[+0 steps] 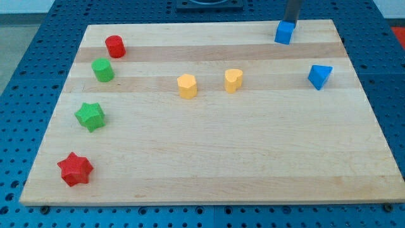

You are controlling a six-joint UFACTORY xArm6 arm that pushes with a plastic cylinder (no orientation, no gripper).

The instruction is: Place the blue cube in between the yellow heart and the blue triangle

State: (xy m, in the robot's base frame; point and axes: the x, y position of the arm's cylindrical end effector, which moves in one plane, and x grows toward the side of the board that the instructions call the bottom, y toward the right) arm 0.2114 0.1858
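The blue cube (284,32) sits near the board's top edge, right of centre. My tip (292,23) is right behind the cube at its top right side, touching or nearly touching it. The yellow heart (233,80) stands near the board's middle. The blue triangle (319,76) lies at the view's right, below and right of the cube. The cube is above the gap between heart and triangle.
A yellow hexagon block (186,85) stands left of the heart. At the view's left are a red cylinder (115,46), a green block (102,69), a green star (90,116) and a red star (75,169). The wooden board (209,158) lies on a blue perforated table.
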